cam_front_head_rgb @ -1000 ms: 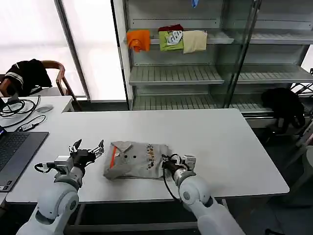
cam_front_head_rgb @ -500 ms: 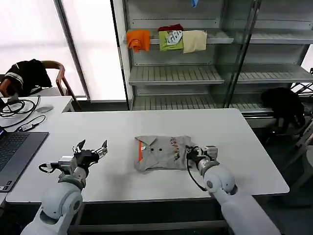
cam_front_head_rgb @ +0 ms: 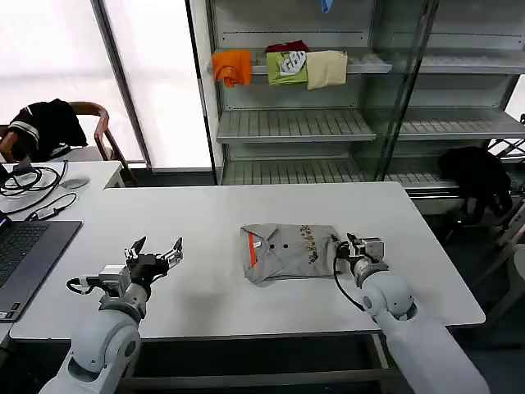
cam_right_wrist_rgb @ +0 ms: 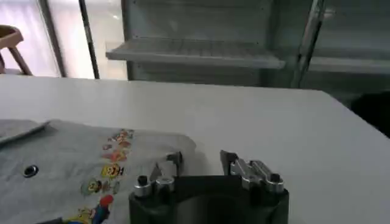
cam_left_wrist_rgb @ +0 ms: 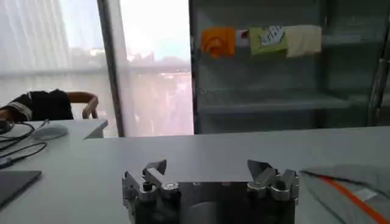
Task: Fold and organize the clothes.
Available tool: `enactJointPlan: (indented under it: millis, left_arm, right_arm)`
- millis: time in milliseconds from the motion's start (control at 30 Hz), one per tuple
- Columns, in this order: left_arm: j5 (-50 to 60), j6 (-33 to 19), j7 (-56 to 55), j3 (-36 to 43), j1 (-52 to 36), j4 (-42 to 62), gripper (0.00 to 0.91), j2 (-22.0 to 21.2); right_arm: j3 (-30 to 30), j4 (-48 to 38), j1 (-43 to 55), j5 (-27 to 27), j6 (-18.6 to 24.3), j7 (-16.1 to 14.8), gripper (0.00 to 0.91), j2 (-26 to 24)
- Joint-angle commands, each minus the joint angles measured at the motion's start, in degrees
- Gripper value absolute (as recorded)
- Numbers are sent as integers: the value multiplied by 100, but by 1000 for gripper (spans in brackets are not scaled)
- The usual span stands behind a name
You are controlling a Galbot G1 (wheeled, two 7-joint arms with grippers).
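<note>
The right pincer (cam_front_head_rgb: 351,246) is seen low over the tabletop (cam_front_head_rgb: 426,271), toward the near right corner, at the right-hand edge of the folded grey shirt (cam_front_head_rgb: 289,252); in the right wrist view its jaws stand slightly apart, one finger (cam_right_wrist_rgb: 172,163) lying against the shirt's edge (cam_right_wrist_rgb: 91,170) and the other over bare tabletop, so nothing appears to be gripped. The shirt lies folded into a compact rectangle about midway along the tabletop, somewhat nearer the near edge, with the orange-red collar lining at its left end and the small coloured print toward its right end. The left pincer (cam_front_head_rgb: 154,253) is held spread wide above the near left part of the tabletop, well apart from the shirt; in the left wrist view (cam_left_wrist_rgb: 210,176) the shirt's striped end (cam_left_wrist_rgb: 341,182) is seen beyond it.

The folding itself is judged finished; the step in hand seems to be the placing of the folded bundle. The next move would call for the right pincer to be drawn clear without the fold being disturbed, or for the bundle to be lifted from both ends if it is to be put away.
</note>
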Motion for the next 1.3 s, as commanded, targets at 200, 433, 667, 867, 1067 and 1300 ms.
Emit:
enactJointPlan:
  millis: [200,433,667,867,1067,1300]
  left_arm:
    - [139,-9,77,67,137,-50,907,-200]
    - [160,-22,98,31,193,-87,907,-204]
    - [199,-18,100,83,194,-46,907,-222]
    - [208,-20,114,113,199,11,907,-243]
    - [212,-25,149,93,209,34,907,-226]
    - [200,-29,176,71,213,42,907,-197]
  right_arm:
    - [167,1695,-744,211,-23,319,907,216]
    - [129,1977,-1223,770,-33,547,907,265]
    - [280,2111,-1758,1271,-25,706,907,364]
    - [355,2069,-1978,1396,-22,868,907,396]
    - [389,1889,-1943,1512,-23,990,907,375]
    - [426,1702,-1882,1507,-23,1034,907,391]
